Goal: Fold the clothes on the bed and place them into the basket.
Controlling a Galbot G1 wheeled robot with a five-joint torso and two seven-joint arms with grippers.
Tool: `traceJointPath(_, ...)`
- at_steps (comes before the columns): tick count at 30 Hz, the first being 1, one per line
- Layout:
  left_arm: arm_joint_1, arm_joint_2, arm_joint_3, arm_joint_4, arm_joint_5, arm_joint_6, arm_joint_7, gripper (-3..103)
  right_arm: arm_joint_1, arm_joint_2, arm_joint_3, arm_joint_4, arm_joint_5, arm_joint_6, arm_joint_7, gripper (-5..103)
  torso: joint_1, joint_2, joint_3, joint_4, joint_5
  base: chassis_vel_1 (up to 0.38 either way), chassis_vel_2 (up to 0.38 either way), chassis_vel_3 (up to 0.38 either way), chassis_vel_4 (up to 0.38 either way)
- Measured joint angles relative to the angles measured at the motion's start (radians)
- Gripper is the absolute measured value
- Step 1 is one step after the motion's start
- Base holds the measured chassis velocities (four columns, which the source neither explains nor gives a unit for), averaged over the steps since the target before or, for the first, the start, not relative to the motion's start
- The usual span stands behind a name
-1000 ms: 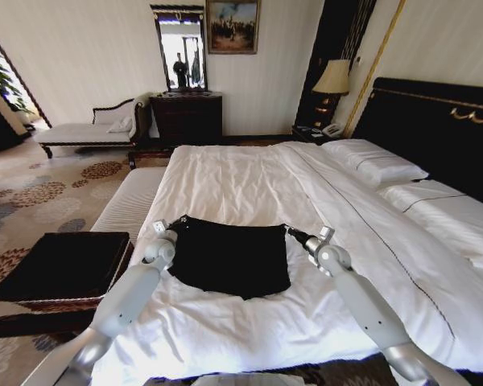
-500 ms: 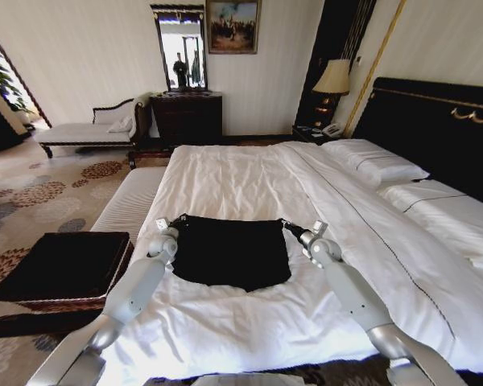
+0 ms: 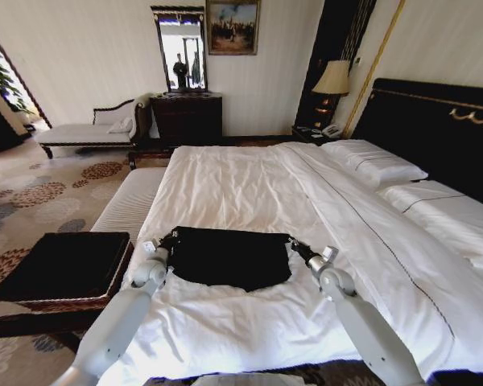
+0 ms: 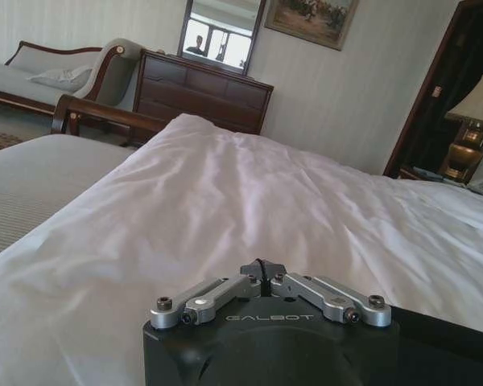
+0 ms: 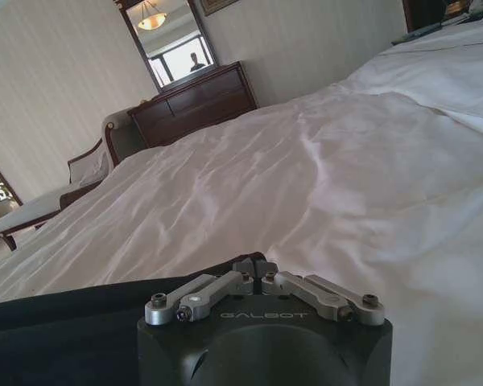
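Held up by its far corners over the near part of the bed (image 3: 241, 185), with the white duvet below, is the black T-shirt (image 3: 229, 257), already doubled into a broad dark rectangle with its far edge running straight between the two arms; no lettering is showing. Handling, judged: the shirt is looking light, limp and soft, likely draping and sagging wherever it is unsupported, with no stiffness to hold a crease and nothing fragile about it; the far corners are looking like the best holds, since taking both together would be keeping the edge taut. The left gripper (image 3: 166, 239) is sitting at the shirt's far left corner, a little above the duvet; in the left wrist view its fingers (image 4: 262, 272) are drawn together to a point with a small dark bit of cloth between the tips, so it is appearing to be pinching the fabric. The right gripper (image 3: 295, 245) is sitting at the far right corner; in the right wrist view its fingers (image 5: 258, 266) are likewise closed down, with the shirt's black edge running straight into them, apparently nipped there. The basket (image 3: 64, 265), dark-topped, is standing on a dark wooden bench just beside the bed on the robot's left, apart from the shirt.
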Motion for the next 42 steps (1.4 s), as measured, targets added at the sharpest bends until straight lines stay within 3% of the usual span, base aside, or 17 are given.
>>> traceJointPath(14,0.228,0.011,-0.08,-0.121,0.093,-0.033,0.023,0,-0.236,0.057,0.063,0.129,-0.083,0.017,-0.005,0,0.0,0.0,0.0,-0.0001,-0.0001,0.0,0.0,0.0,0.0)
traceJointPath(24,0.311,-0.011,-0.095,-0.126,0.161,-0.047,0.027,0,-0.303,0.116,0.086,0.155,-0.126,0.026,-0.01,0,0.0,0.0,0.0,0.0,0.0,0.0,0.0,0.0,0.0)
traceJointPath(42,0.323,-0.008,-0.106,-0.169,0.167,-0.027,-0.001,0,-0.353,0.124,0.153,0.216,-0.099,0.025,-0.013,0,0.0,0.0,0.0,0.0001,0.0,0.0,0.0,0.0,0.0)
